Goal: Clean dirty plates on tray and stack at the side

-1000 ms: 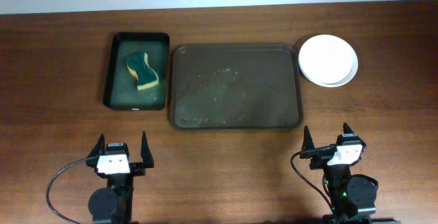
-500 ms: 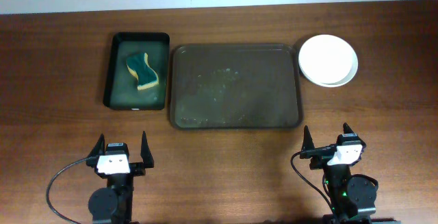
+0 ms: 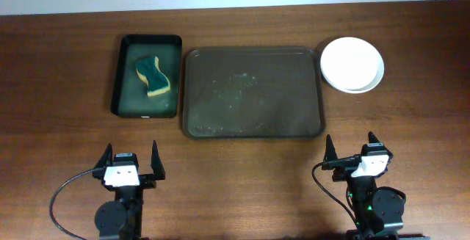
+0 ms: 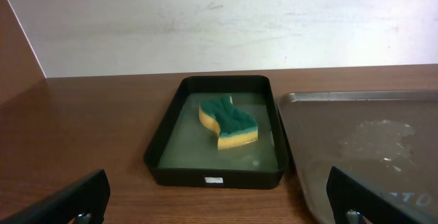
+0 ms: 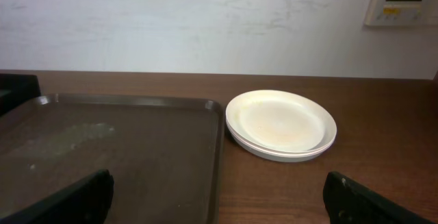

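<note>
Stack of round white shallow plates point(image 3: 352, 64) is being shown just right of the large dark brown rectangular tray point(image 3: 253, 92), none on it. Left gripper point(image 3: 131, 147) and right gripper point(image 3: 350, 142) are being held open, empty. Risk: yellowish film point(image 5: 272, 131) possibly being left on top plate point(image 5: 304, 116).

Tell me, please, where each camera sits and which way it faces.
Overhead: above the table, looking straight down on bin, sponge, tray, plates; left gripper and right gripper open at bottom.
Left wrist: on left arm, facing the wall over bin and sponge; fingertips in bottom corners.
Right wrist: facing the wall over tray and plates; fingertips likewise.
All three share the tray.
</note>
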Action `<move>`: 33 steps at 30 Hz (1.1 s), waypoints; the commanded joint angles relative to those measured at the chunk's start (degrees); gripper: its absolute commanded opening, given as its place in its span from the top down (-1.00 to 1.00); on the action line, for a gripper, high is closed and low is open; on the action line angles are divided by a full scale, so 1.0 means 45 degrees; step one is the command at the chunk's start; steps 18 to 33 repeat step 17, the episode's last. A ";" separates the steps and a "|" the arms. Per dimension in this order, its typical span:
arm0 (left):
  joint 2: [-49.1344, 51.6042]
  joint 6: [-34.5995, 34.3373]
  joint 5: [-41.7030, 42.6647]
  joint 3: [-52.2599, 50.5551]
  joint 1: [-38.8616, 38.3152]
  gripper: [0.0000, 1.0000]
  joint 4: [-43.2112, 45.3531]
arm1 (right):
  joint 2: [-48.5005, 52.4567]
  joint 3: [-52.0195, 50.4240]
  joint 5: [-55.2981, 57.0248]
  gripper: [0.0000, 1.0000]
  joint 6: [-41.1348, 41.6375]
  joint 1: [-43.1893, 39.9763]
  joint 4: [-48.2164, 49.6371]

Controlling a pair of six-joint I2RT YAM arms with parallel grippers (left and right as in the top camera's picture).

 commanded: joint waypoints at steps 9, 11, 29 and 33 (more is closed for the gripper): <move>-0.0121 0.0204 0.0185 -0.0063 -0.0053 -0.99 -0.0024 | -0.0126 -0.0092 0.0199 -0.97 0.0015 -0.0068 -0.0058; -0.0121 0.0204 0.0189 -0.0063 -0.0053 -0.99 -0.0024 | -0.0126 -0.0092 0.0199 -0.97 0.0015 -0.0068 -0.0058; -0.0015 0.0204 0.0185 -0.0058 -0.0078 -0.99 -0.0024 | -0.0126 -0.0092 0.0199 -0.97 0.0015 -0.0068 -0.0063; -0.0015 0.0204 0.0185 -0.0058 -0.0078 -0.99 -0.0024 | -0.0126 -0.0092 0.0199 -0.97 0.0015 -0.0068 -0.0063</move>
